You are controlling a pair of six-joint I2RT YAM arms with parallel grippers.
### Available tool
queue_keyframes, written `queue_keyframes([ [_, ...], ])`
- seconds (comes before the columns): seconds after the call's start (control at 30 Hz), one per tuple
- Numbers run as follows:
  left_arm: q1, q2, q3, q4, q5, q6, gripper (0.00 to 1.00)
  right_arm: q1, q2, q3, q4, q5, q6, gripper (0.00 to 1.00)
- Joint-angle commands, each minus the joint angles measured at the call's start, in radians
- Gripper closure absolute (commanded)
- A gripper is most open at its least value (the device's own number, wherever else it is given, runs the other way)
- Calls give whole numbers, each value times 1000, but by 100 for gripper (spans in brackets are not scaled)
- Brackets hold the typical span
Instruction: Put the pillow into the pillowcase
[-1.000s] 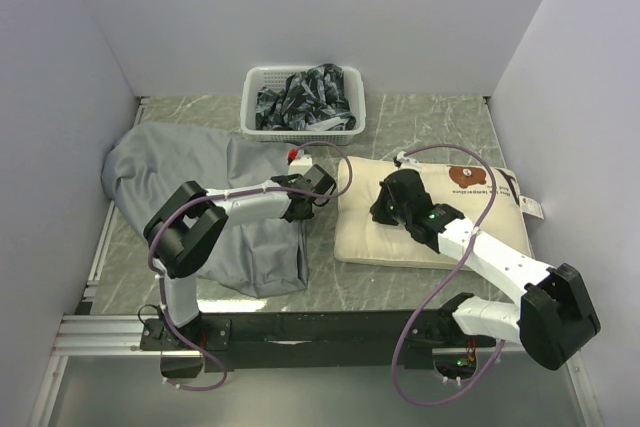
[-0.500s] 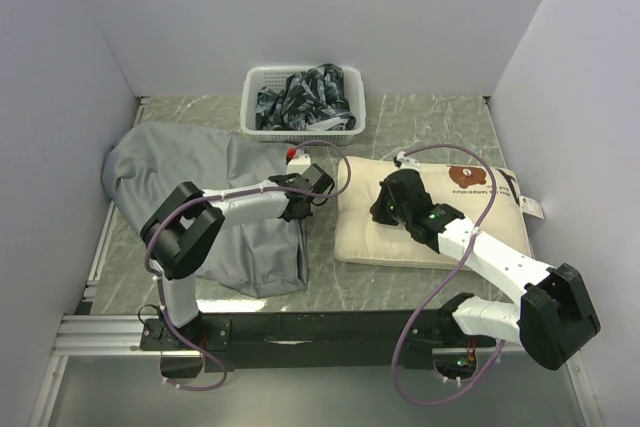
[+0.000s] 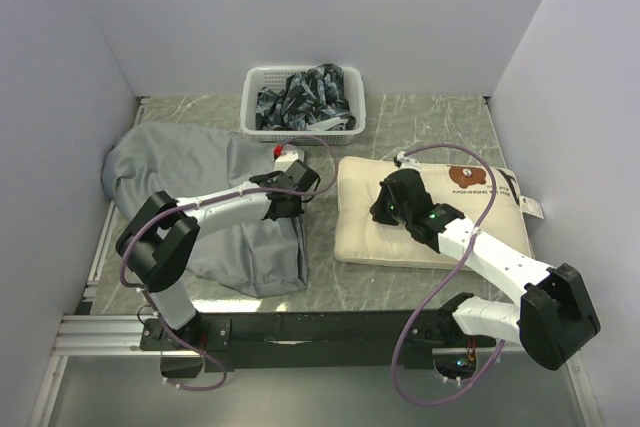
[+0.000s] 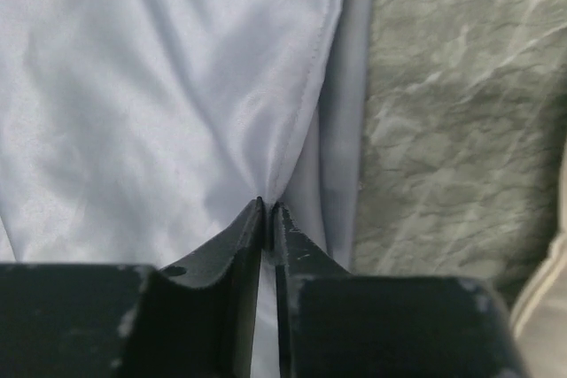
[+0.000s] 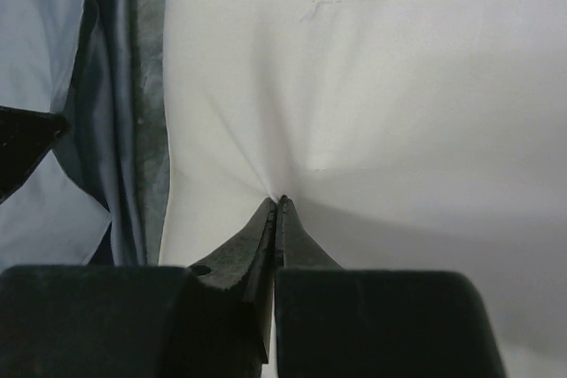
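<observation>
On the table's (image 3: 425, 119) right half the pillow (image 3: 358, 232) lies flat, just beside the pillowcase (image 3: 190, 162) spread out at left. The right gripper (image 5: 276, 208) is clenched on a pinch of pillow near its left edge. The left gripper (image 4: 268, 212) pinches the pillowcase by its right hem.

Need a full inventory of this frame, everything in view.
grey wrinkled fabric pillowcase: 1, grey, table left
cream rectangular pillow with brown bear print: 1, cream, table right
white plastic mesh basket: 1, white, back centre
dark patterned cloth: 1 bundle, black-grey, inside basket
green marble-look table: 1, grey-green, under everything
left end effector: 1, black, pinching pillowcase edge
right end effector: 1, black, pinching pillow top
</observation>
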Motion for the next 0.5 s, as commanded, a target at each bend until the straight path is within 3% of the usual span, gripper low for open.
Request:
queue_keyframes([
  [0.0, 24, -46, -37, 50, 63, 21, 88, 6, -14, -10, 31, -30, 4, 100],
  [0.1, 32, -61, -46, 55, 76, 21, 99, 11, -20, -5, 37, -62, -8, 100],
  [0.47, 96, -219, -23, 21, 147, 42, 99, 242, -11, 127, -50, -61, -63, 100],
])
